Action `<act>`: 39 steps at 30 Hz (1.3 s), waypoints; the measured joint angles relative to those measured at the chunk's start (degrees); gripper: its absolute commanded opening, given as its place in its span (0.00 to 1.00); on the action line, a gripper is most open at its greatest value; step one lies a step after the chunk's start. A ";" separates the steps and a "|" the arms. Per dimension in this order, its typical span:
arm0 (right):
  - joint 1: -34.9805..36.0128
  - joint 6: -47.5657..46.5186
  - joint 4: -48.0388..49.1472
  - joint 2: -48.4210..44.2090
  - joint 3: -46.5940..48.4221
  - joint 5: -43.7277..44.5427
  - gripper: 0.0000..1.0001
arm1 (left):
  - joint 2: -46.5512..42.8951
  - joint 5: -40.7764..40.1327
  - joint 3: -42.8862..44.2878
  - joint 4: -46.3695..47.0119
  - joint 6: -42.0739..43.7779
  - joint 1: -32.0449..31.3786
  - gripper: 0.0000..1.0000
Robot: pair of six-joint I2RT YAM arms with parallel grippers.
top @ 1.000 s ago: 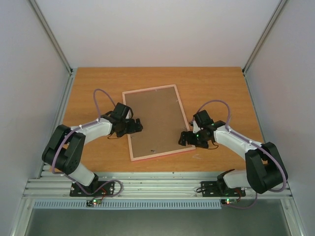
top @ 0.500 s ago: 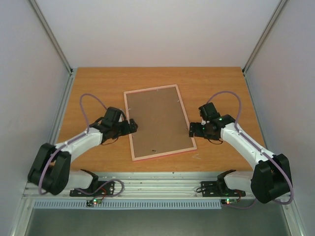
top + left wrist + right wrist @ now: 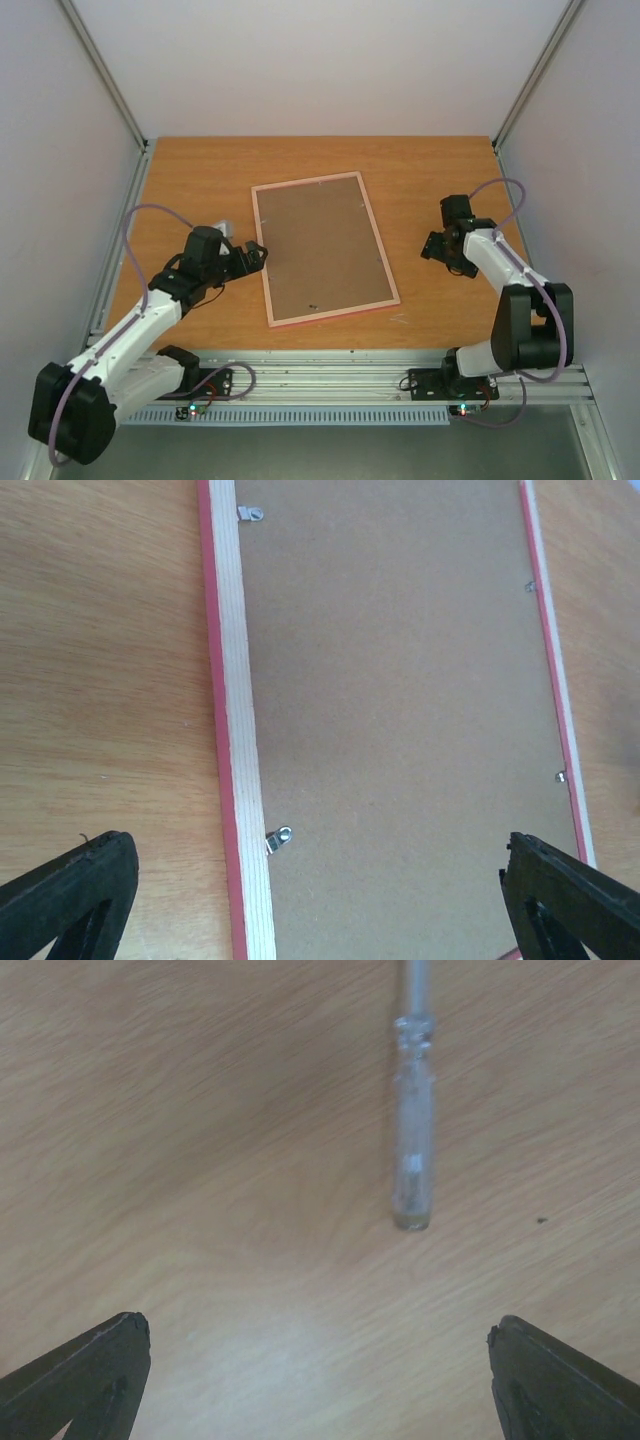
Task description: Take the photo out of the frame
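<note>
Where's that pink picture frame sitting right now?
From above, the frame lies back up in the middle of the table, between the left tool and the right tool, nearer the left.

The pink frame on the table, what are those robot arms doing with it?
The frame lies face down on the table, its brown back up. Two robot arms are there to get the photo out. The left tool hovers open just beside the frame's left edge. The right tool is open too, off to the right, apart from the frame. Neither holds anything. Small metal clips sit along the back, and no photo shows yet.
</note>
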 measured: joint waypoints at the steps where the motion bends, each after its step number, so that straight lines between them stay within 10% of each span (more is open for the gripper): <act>1: -0.96 0.02 0.63 1.16 0.09 0.09 0.88 | -0.85 0.00 -0.07 -0.46 0.00 0.02 0.99; 14: -10.86 -2.99 7.96 16.79 3.43 -5.40 0.59 | -3.82 1.38 -0.22 -5.16 1.11 0.28 0.99; 39: -13.68 -5.22 8.74 18.23 5.64 -8.17 0.04 | -2.51 5.62 -0.11 -5.40 1.57 0.28 0.99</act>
